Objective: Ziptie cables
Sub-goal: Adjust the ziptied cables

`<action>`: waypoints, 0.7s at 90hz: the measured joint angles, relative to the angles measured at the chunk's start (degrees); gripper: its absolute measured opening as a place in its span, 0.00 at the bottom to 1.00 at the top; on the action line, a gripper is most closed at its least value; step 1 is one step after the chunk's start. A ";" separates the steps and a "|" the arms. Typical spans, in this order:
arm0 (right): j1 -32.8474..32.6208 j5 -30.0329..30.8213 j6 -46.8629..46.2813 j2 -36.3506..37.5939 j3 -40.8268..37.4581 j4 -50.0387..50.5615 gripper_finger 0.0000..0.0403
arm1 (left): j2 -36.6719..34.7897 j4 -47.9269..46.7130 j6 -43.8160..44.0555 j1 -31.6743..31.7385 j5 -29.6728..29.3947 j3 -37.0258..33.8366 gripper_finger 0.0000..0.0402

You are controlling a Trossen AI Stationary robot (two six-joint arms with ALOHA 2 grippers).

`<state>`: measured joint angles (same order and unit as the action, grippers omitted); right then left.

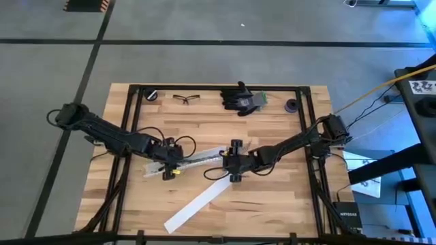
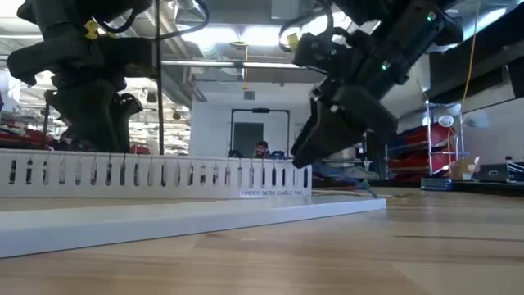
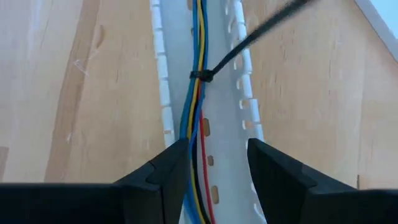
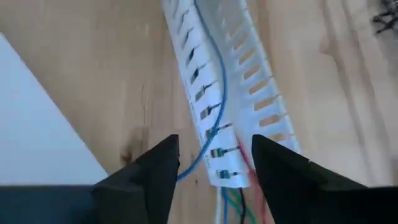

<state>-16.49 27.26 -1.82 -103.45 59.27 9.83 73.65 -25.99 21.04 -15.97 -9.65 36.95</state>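
High view shows both arms reaching to the middle of the wooden table, one at each end of a slotted white cable channel that lies on a slight diagonal. The left gripper is at the channel's left end; the right gripper is at its right end.

Left wrist view: the cables, blue, yellow, red and dark, run together along the floor of the channel between its two toothed walls. A black ziptie is cinched round the bundle, and its long tail sticks out diagonally over one wall. The left gripper has its fingers moderately apart, straddling the bundle and holding nothing.

Right wrist view: the right gripper is likewise parted to a moderate width and empty, poised over the end of the channel. A blue wire runs down the channel, and green and red strands emerge at its open end.

Low view: the channel's slotted wall stands upright on the table, with a flat white cover strip lying in front of it.

On the far side of the table lie safety glasses and a black glove. The flat white strip lies nearer the front edge.
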 joint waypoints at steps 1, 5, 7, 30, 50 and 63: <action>-0.01 0.77 0.22 0.01 0.28 0.37 0.45 | 0.00 0.01 0.00 0.00 0.00 0.00 0.37; -0.04 4.43 1.06 0.11 1.23 2.53 0.43 | 0.00 0.01 0.01 0.00 0.00 0.00 0.37; -0.04 6.37 1.76 0.12 1.51 3.45 0.43 | 0.00 0.01 0.02 0.00 0.00 0.00 0.37; 0.44 13.91 4.69 0.12 2.97 6.60 0.38 | 0.00 0.03 0.05 0.00 0.00 0.00 0.37; -0.23 -11.79 -14.11 0.42 4.91 13.42 0.38 | 0.00 0.04 1.51 0.00 0.00 0.00 0.37; 0.05 -11.74 -24.75 0.27 4.78 19.84 0.38 | 0.00 0.11 1.78 0.00 0.00 0.00 0.37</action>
<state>-16.44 15.51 -26.57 -103.17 64.05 29.67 73.65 -25.88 22.82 -15.97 -9.65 36.95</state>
